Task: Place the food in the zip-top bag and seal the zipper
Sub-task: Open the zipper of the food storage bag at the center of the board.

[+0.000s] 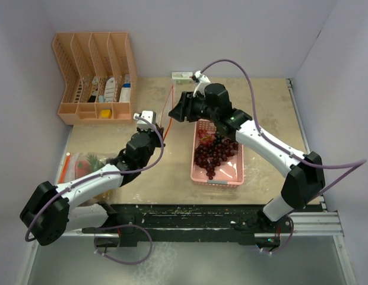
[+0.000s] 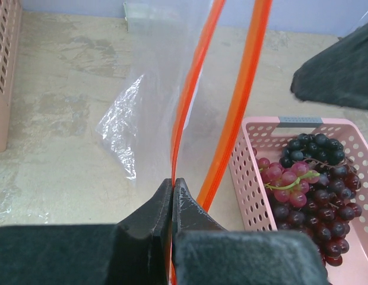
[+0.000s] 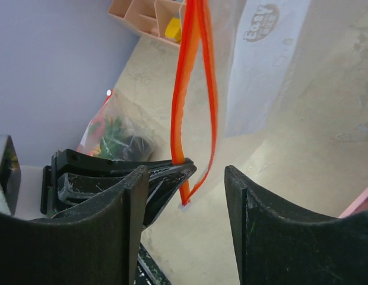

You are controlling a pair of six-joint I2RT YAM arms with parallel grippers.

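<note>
Your left gripper (image 2: 172,189) is clamped on the orange zipper (image 2: 186,113) of the zip-top bag (image 2: 136,119). Your right gripper (image 3: 185,173) stands open just short of the same strip. The grapes (image 1: 215,155) sit in the tray (image 1: 234,178) beside the bag, nearest your right arm.

"Easy" legible on white label panel (image 3: 264,31) of zip-top bag (image 3: 261,95); smaller print below unreadable.

A peach-coloured slotted organizer (image 1: 83,59) stands in the upper left of the frame on the mottled beige table (image 1: 172,172), with small bottles and a yellow item (image 1: 105,113) in its compartments. Right of centre lies a pink perforated tray (image 1: 231,173). A small pale box (image 1: 182,76) sits against the back wall.
</note>
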